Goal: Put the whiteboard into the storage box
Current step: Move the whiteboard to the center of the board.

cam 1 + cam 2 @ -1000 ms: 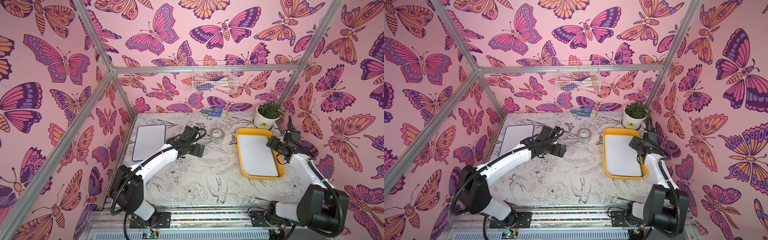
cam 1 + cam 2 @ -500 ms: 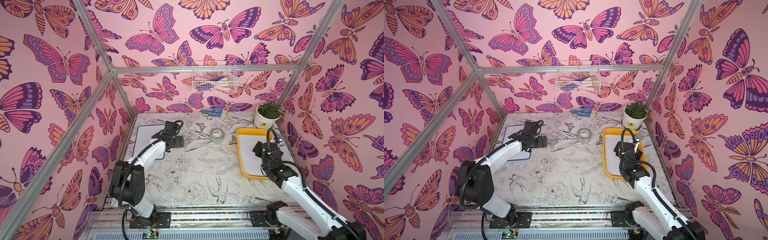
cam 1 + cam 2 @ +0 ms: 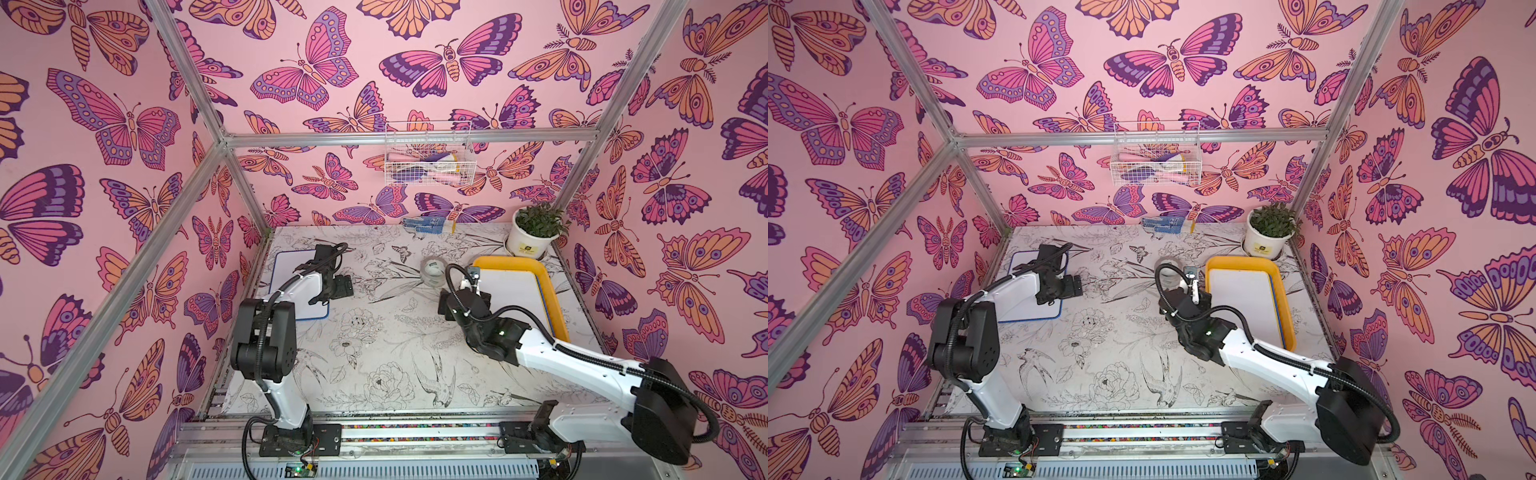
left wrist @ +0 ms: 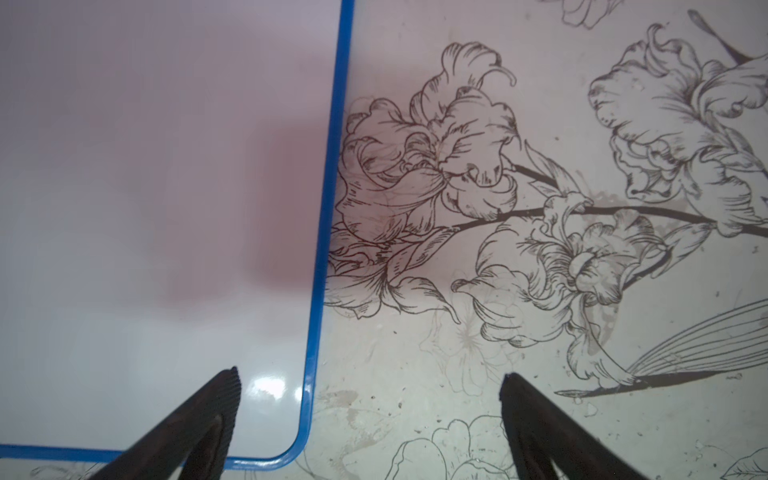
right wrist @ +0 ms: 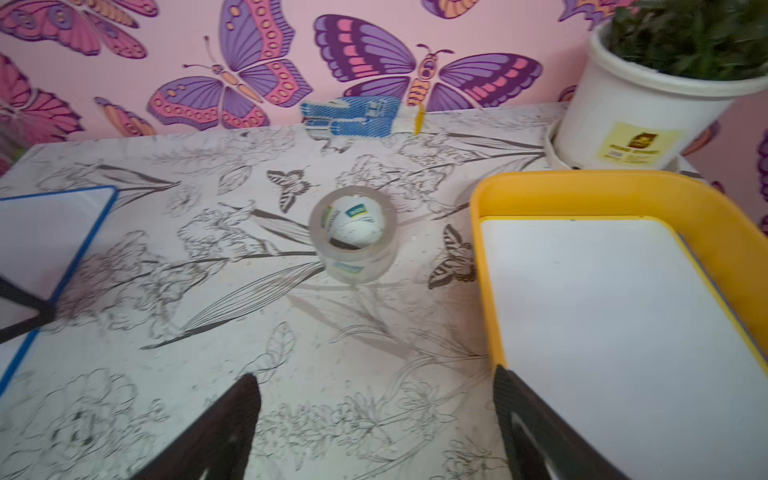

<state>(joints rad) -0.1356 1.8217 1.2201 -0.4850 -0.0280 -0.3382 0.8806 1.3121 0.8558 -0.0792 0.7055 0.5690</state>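
Pickup step, I'd say: left gripper (image 4: 370, 382) hangs fingers-apart over the edge of the flat blue-framed whiteboard (image 4: 158, 208), lying on the table (image 4: 540, 365) well apart from the shallow yellow-orange plastic storage box (image 5: 582, 193) (one white board (image 5: 602, 311) inside already). Right gripper (image 5: 374, 382) is spread, empty. Next: pinch that thin edge somehow.

Both arms, the left arm (image 3: 305, 286) and the right arm (image 3: 582, 365), are made of glossy white shells joined by bulky black joint housings. A black ribbed hose (image 3: 450, 282) loops just behind the right gripper (image 5: 374, 374). Further back from it a small green light (image 3: 502, 333) glows. The fingers (image 4: 220, 399) are black and tapered, with finely ribbed pads.
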